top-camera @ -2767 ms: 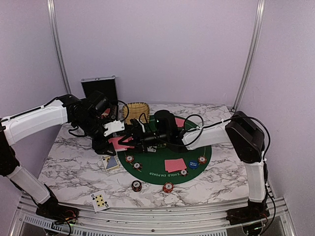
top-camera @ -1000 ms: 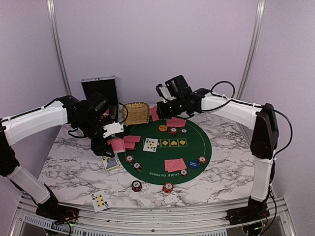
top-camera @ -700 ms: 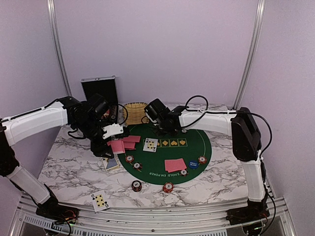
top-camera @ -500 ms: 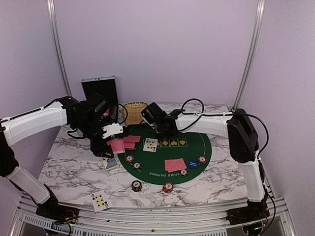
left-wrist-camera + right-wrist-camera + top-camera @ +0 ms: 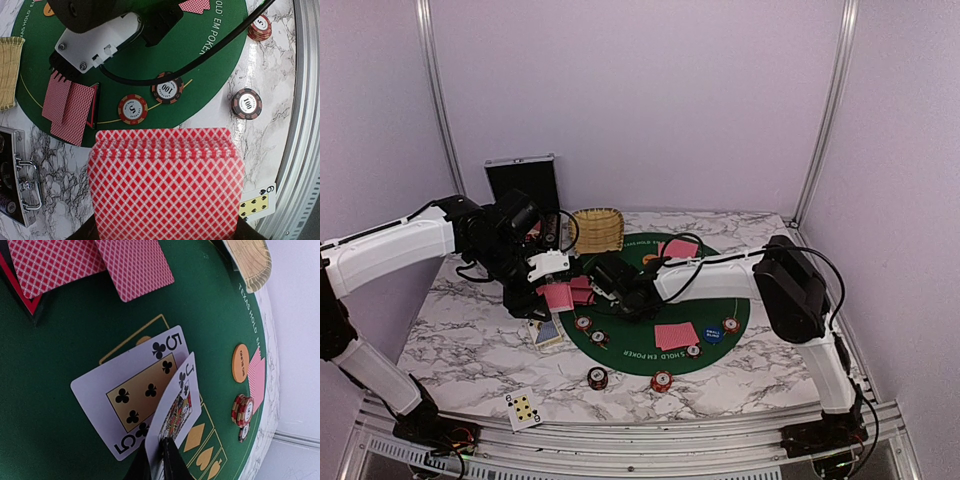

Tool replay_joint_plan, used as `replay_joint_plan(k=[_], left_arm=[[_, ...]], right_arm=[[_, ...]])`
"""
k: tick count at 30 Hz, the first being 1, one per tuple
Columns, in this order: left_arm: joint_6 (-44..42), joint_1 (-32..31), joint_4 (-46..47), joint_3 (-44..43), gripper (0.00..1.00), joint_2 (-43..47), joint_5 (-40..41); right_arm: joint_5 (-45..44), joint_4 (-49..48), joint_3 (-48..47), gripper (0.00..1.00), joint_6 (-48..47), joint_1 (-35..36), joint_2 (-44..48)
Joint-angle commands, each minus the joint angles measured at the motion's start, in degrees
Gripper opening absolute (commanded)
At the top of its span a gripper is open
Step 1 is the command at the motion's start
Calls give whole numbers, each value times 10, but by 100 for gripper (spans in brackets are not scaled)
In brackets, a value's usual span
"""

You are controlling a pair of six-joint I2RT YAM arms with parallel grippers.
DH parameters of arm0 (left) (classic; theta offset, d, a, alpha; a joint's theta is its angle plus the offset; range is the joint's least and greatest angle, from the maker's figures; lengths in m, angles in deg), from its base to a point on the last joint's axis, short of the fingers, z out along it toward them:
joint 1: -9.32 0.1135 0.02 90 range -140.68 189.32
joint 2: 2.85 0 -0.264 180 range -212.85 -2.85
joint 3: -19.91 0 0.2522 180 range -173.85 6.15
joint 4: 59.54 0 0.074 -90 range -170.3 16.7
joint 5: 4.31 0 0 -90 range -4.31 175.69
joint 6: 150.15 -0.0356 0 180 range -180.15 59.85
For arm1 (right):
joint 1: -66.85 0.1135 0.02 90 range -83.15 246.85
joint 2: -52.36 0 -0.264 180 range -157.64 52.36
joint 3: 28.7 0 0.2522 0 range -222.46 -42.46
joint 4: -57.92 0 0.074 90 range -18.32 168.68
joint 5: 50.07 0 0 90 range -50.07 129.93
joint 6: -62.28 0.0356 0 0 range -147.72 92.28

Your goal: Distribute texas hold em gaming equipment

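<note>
Above the round green felt mat, my right pincer pinches a face-up jack of clubs card, leaning over the five of clubs card, beside the empty yellow-outlined slot. My left pincer clamps the red-backed deck.

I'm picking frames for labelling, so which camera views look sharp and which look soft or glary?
Left wrist view: the card deck fills the foreground, its top edge soft; chip numbers read clearly. Right wrist view: the five of clubs is crisp, the jack nearer the lens slightly blurred. Top view: even light, no glare, mat lettering hard to read.
</note>
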Motion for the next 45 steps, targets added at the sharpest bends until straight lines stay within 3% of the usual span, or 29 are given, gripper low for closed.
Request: replay_joint_plan(k=[1,4,7,9,20,30,35,41,45], left_arm=[[-5,0,-7,-4,3,13,-9],[-4,1,-7,-3,3,13,-10],[-4,0,-7,-3,3,12,-11],[-4,0,-7,-4,3,12,-11],[-3,0,-7,-4,3,14,-10],[-2,0,-7,-10,3,12,-13],[-1,0,-7,-9,3,12,-11],[1,0,-7,-17,3,6,-7],[2,0,-5,-18,3,3,-4]], right_arm=[[14,-15,6,11,7,-4,3],[39,-16,18,24,11,-4,10],[65,-25,37,45,12,-4,22],[73,-32,46,52,11,-5,31],[130,-30,48,56,79,-45,106],[333,-42,50,88,229,-96,211],[513,-60,69,91,332,-116,224],[699,-217,168,95,531,-120,224],[779,-384,232,96,654,-118,214]])
